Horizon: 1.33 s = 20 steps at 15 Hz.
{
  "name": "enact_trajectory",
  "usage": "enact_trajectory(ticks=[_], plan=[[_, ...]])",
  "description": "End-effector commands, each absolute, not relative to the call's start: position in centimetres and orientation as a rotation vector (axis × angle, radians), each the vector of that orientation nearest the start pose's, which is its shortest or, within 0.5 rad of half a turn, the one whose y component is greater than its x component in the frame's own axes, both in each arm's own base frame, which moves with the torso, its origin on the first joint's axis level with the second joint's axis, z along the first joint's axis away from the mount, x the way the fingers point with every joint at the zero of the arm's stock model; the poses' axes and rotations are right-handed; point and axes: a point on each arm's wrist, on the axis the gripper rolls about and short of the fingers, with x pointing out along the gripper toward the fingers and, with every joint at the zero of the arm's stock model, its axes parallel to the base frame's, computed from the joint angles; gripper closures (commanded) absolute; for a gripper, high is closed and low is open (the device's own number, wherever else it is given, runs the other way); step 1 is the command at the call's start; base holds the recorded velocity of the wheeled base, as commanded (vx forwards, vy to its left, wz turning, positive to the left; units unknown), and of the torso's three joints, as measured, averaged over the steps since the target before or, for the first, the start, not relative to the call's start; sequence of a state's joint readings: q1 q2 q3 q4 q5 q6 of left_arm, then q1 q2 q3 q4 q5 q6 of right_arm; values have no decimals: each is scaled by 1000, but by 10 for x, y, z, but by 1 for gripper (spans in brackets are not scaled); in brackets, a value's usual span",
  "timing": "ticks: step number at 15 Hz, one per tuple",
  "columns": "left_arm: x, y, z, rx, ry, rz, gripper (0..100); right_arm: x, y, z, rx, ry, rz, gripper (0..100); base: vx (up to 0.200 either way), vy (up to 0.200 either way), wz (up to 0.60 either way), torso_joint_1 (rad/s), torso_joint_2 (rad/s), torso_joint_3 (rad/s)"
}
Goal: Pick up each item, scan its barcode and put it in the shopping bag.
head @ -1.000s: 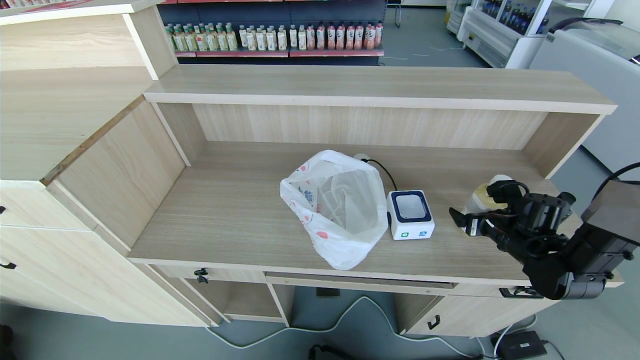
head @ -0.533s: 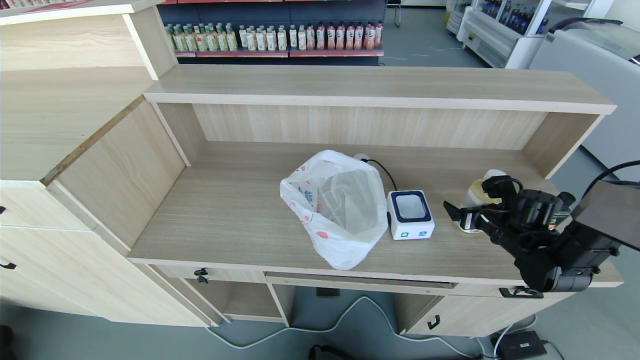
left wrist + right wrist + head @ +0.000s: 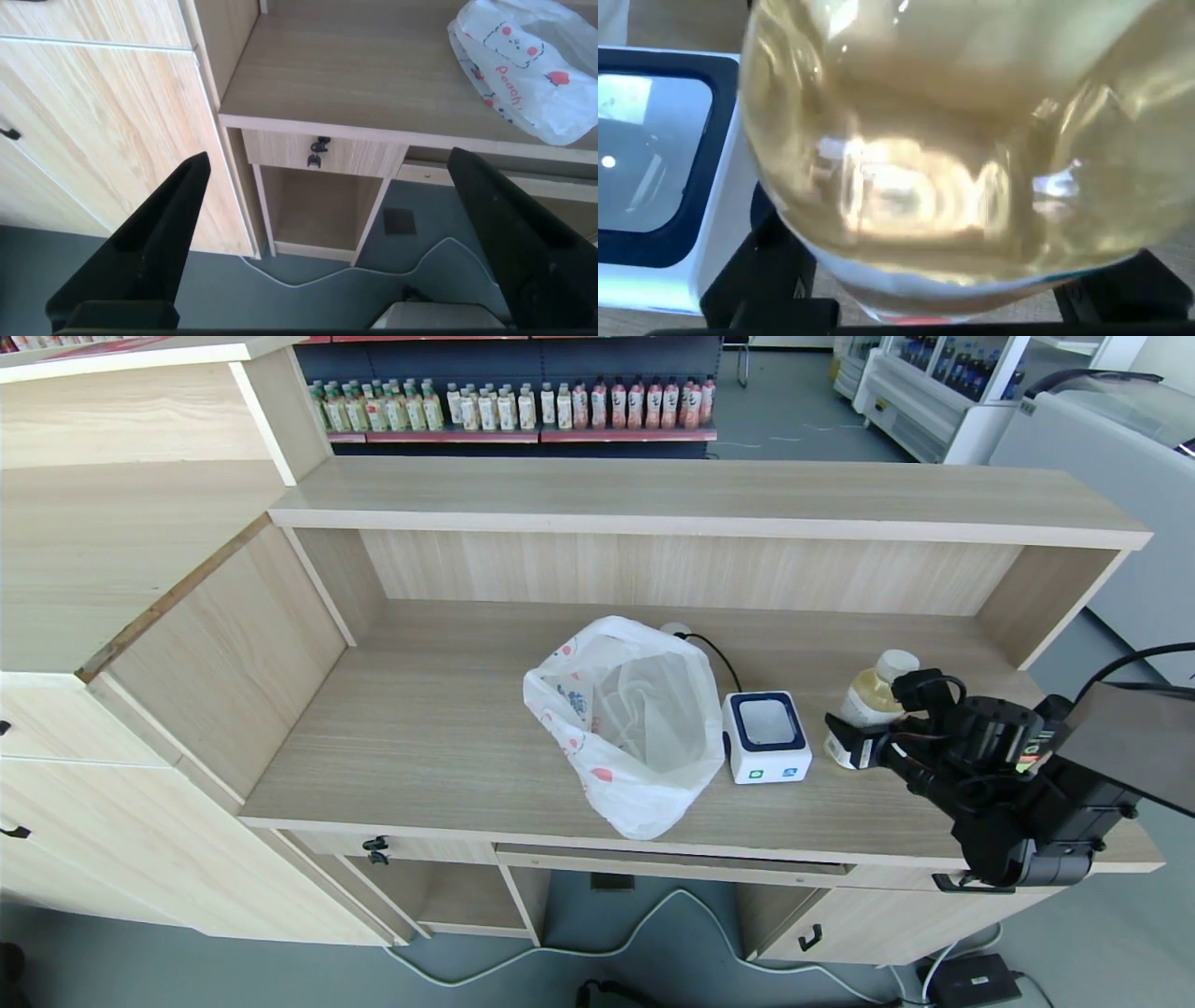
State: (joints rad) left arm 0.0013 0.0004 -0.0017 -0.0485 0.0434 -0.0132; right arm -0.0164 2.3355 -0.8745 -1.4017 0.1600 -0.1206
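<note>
Pale-yellow bottle (image 3: 873, 695) (white-capped) tilts, still on the counter, beside the scanner (image 3: 766, 735).

A light wooden counter (image 3: 439, 728) carries a white shopping bag (image 3: 597, 756), mouth open, near the middle towards the front edge. A white scanner (image 3: 766, 737) stands just beside its right, its black cable (image 3: 711, 651) running towards the back.

Our right hand (image 3: 854, 747) grips a pale yellow plastic bottle (image 3: 873, 695), and our left hand (image 3: 327, 247) hangs with fingers (image 3: 149, 247) spread wide.
</note>
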Motion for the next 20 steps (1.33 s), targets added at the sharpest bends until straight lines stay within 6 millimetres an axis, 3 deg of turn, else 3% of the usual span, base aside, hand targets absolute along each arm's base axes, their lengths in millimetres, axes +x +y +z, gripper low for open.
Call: enact_trajectory(ticks=[1,7,9,11,12,13,14,16,17,20], plan=[[-23,1,81,-13,-51,46,0,405,-5,44,-117,51,143,100,0,0,0,0,0,0],[-23,1,81,-15,-51,46,0,412,-13,55,-138,2,128,100,0,0,0,0,0,0],[-23,1,81,-15,-51,44,0,411,-18,76,-139,-28,143,100,0,0,0,0,0,0],[-23,1,81,-13,-51,46,0,399,-21,115,-120,-13,168,100,0,0,0,0,0,0],[-23,1,81,-13,-51,46,0,385,-19,149,-67,-16,217,100,0,0,0,0,0,0],[-23,1,81,-15,-51,44,0,375,-18,170,-27,-11,251,100,0,0,0,0,0,0],[-23,1,81,-15,-51,44,0,347,-14,217,87,24,354,100,0,0,0,0,0,0],[-23,1,81,-15,-51,44,0,292,-4,279,309,114,664,100,0,0,0,0,0,0],[-23,1,81,-15,-51,46,0,274,-1,293,362,152,774,100,0,0,0,0,0,0],[-23,1,81,-13,-51,46,0,244,12,298,344,170,950,100,0,0,0,0,0,0]])
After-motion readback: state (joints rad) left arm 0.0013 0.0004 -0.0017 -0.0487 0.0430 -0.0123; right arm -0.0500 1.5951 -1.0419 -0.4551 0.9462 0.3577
